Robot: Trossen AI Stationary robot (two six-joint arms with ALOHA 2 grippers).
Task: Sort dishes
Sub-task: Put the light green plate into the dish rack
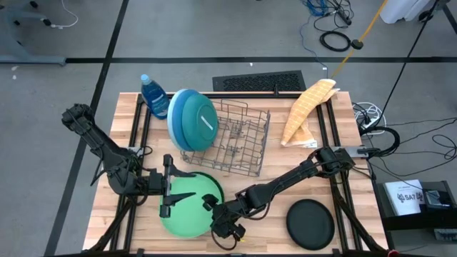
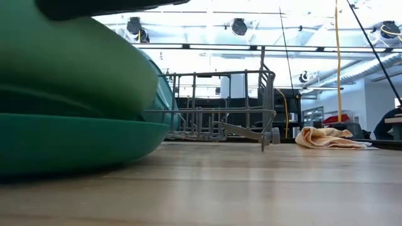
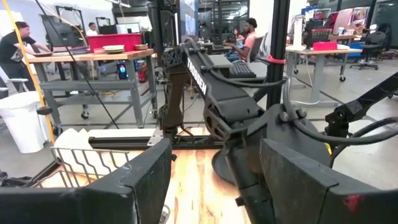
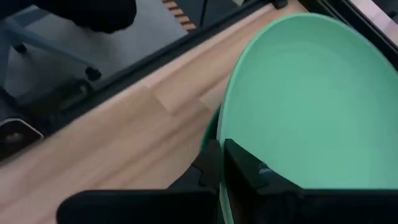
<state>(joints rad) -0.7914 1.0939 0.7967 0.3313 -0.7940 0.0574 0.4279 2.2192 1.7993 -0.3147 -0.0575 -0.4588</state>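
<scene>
A green plate (image 1: 187, 207) is being gripped by its rim in the right hand (image 1: 223, 223), whose fingers are being held pinched tight on the edge near the front of the tabletop (image 1: 271, 214). The plate is being tipped up off a darker teal plate (image 2: 75, 141) lying beneath it. The left hand (image 1: 168, 187) is being kept wide and holding nothing, just beside the green plate's far edge. More blue and teal plates (image 1: 193, 120) are being held upright at the end of the wire rack (image 1: 239, 139), and a black plate (image 1: 310, 223) is lying flat towards the right front corner.

The pinch is being made on a thin, smooth edge only, so the plate is judged likely to pivot or slide out once lifted. The teal plate may be dragged along underneath. The open left hand, standing so close, is at risk of being struck as the plate is being swung towards the rack.
</scene>
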